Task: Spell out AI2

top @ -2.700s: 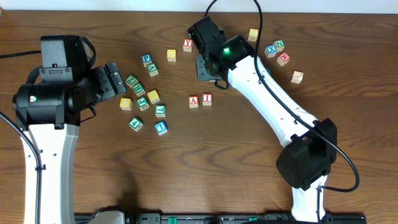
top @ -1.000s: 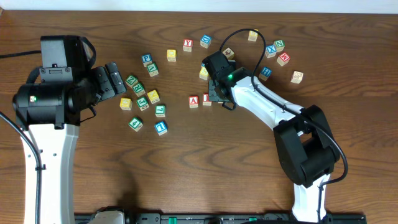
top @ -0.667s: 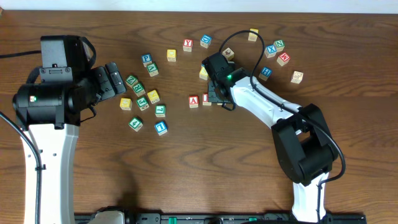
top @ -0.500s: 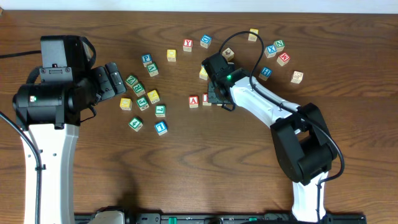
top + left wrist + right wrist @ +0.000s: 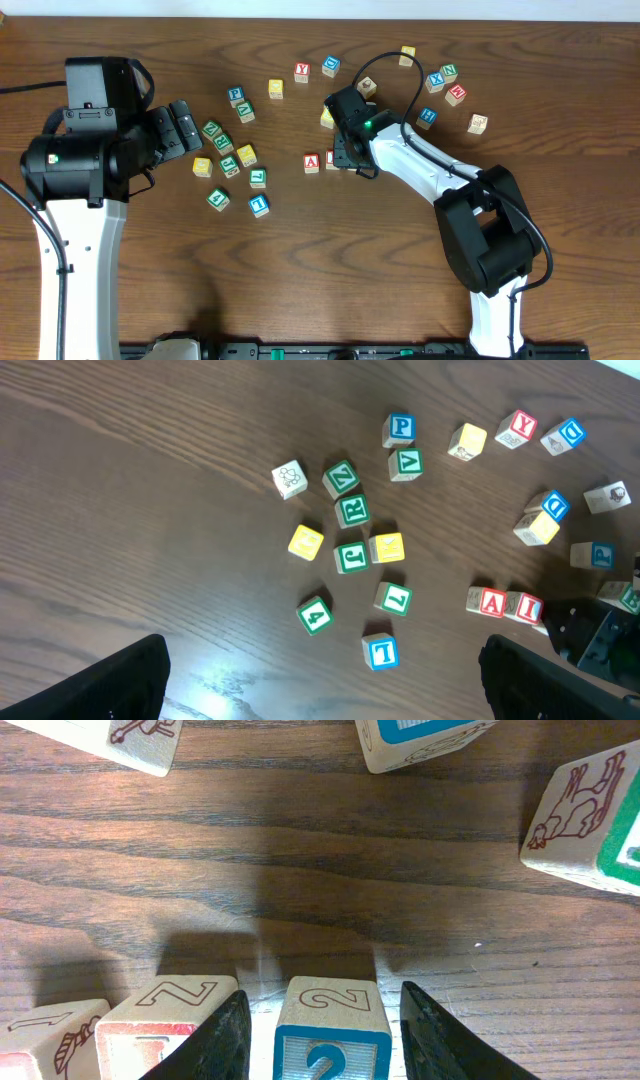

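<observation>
Brown wood worktop (image 5: 330, 260), two white arms. The right arm (image 5: 420, 165) reached toward the far side by the Y block 2.7 s ago. Now it is folded in with its wrist low at the right end of the A–I row, and it has barely shifted over the last second. The left arm (image 5: 75, 170) is unchanged, parked at the left edge. The left gripper (image 5: 186, 126) is spread wide with nothing between its fingers. It sits beside the cluster of green and yellow blocks (image 5: 222, 143), which hasn't moved. The right gripper (image 5: 325, 992) straddles the blue 2 block (image 5: 330, 1025). A slim gap shows on each side, so it is slack and not clamping. In the right wrist view the 2 block stands upright on the worktop, just beside a red-edged block (image 5: 175, 1010). In the overhead view the right gripper hides it. The A block (image 5: 491, 601) and I block (image 5: 524, 607) sit side by side with a small gap between them, same spot as before. Several loose blocks near the far edge that the arm covered earlier are now visible.
</observation>
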Controlling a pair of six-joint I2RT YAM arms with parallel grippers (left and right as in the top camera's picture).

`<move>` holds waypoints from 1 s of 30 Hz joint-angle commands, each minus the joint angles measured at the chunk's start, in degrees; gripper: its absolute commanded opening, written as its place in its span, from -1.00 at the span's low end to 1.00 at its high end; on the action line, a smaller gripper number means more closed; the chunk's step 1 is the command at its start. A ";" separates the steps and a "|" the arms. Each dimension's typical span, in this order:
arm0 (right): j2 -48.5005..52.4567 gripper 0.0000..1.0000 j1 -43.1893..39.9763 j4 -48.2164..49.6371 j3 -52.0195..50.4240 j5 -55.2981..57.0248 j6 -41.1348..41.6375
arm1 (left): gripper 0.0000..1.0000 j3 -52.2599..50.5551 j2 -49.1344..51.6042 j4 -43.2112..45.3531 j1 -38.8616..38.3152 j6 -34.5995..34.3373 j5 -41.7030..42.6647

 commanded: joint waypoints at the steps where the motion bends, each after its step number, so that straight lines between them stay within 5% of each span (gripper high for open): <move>1: 0.92 -0.15 -0.09 0.17 0.72 -0.13 0.33 | 0.95 -0.22 0.50 -0.17 0.17 0.96 -0.72; 16: -3.80 -0.10 -1.38 -2.36 6.08 -0.87 -3.08 | 0.96 -0.22 0.50 -0.17 0.20 0.96 -0.72; 25: -3.93 -0.65 2.10 1.31 6.23 -6.58 -3.50 | 0.96 -0.22 0.50 -0.17 0.20 0.96 -0.72; 30: -2.49 -0.80 5.07 5.60 6.19 -6.58 -3.08 | 0.95 -0.22 0.50 -0.17 0.20 0.96 -0.72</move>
